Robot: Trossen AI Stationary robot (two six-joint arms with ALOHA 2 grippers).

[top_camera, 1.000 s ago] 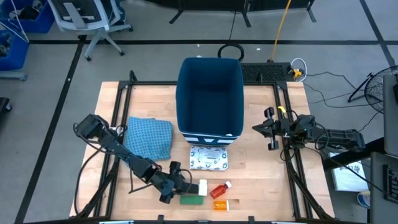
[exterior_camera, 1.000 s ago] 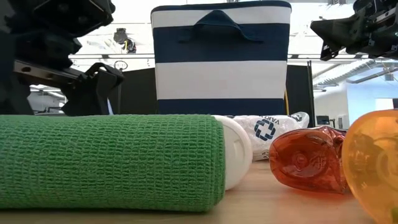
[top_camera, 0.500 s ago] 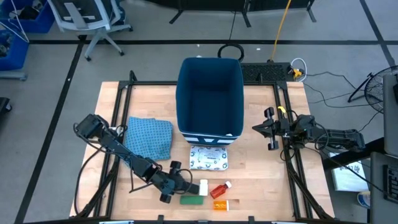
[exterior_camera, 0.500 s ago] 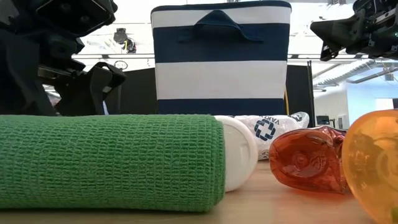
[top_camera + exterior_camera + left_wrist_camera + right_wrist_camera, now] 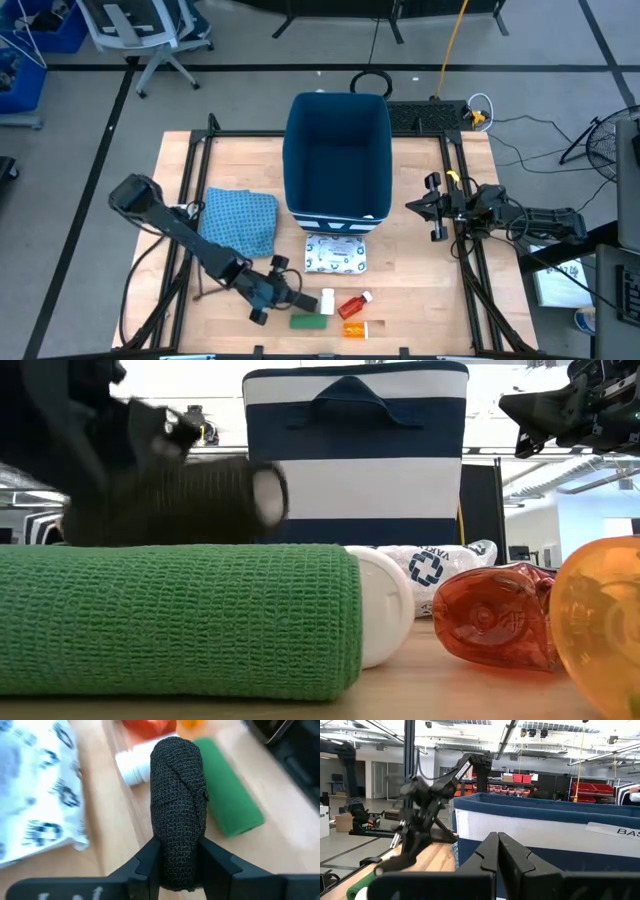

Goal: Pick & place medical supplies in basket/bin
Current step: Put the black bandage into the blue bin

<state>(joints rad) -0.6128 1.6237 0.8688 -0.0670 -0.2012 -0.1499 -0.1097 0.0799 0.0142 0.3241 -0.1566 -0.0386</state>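
My left gripper (image 5: 284, 296) is shut on the black block (image 5: 176, 805), a dark woven roll, near the table's front edge. In the low view the block (image 5: 190, 500) hangs above the green bar (image 5: 170, 620). Beside it lie the white bottle (image 5: 326, 300), red bottle (image 5: 352, 304) and orange bottle (image 5: 356, 329), all on the table. The white black-patterned packet (image 5: 337, 254) lies flat in front of the dark-blue bin (image 5: 338, 155). My right gripper (image 5: 432, 208) is shut at the table's right, above the table, holding nothing. My left gripper pinches the black block's rounded sides (image 5: 172, 862) between its two fingers (image 5: 149, 859), at the end nearest the wrist. The fingers come slanting down from the table's left, and the block sticks out ahead of them. It is lifted clear of the table, about level.
A blue patterned cloth (image 5: 243, 220) lies left of the bin. Black frame rails (image 5: 195, 180) run along both sides of the table. Bare wood shows to the right of the packet and bottles.
My left gripper has shut on the black block and raised it off the table; the block now hangs above the green bar in the low view. The other supplies have stayed where they were.
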